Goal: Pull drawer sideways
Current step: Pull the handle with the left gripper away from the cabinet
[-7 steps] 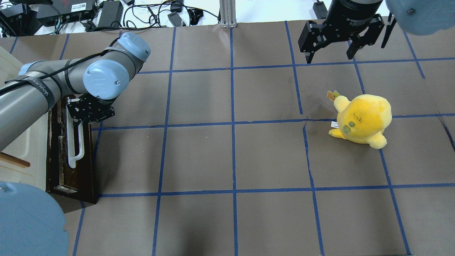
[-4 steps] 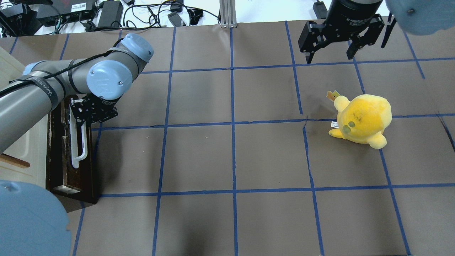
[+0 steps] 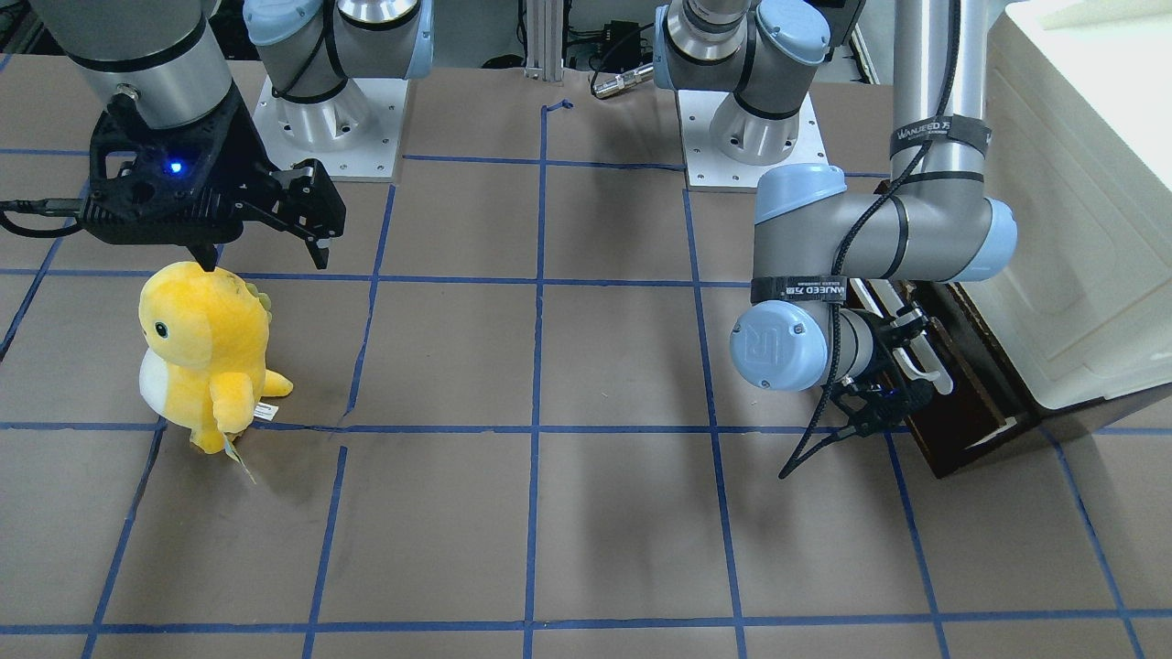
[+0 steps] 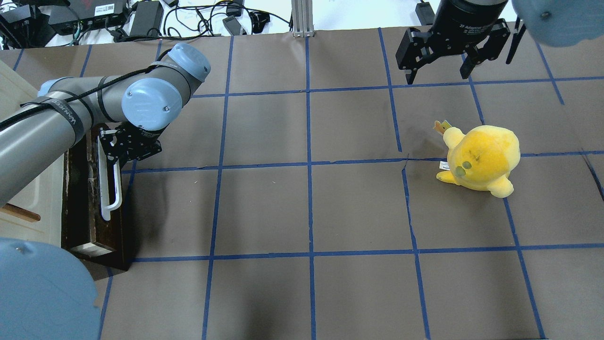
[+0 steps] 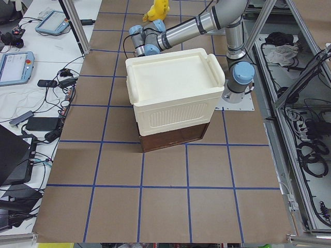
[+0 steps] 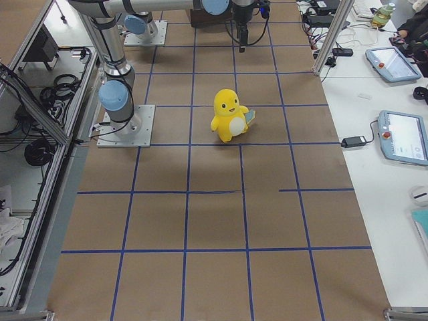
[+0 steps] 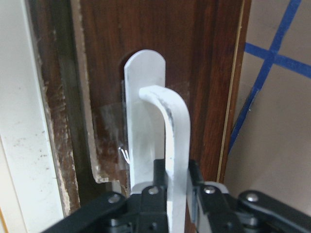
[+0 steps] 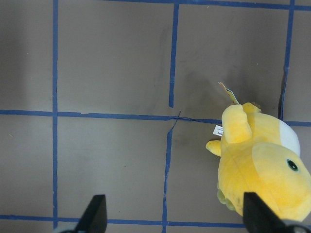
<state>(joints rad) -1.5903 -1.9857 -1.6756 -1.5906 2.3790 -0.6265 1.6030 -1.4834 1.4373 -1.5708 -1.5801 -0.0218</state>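
Note:
The drawer has a dark brown front and a long white bar handle. It sits at the table's left side, under the cream-white cabinet. My left gripper is shut on the far end of the handle. The left wrist view shows its fingers clamped on the white bar against the brown front. In the front-facing view the left gripper is at the handle. My right gripper is open and empty, hanging above the far right of the table.
A yellow plush toy stands on the right half of the table, near the right gripper; it also shows in the right wrist view. The brown table cover has a blue tape grid. Cables and power bricks lie beyond the far edge.
My left gripper has moved to the right with the white handle in it, and the drawer front has come a little way out from the cabinet. The right arm has not moved.

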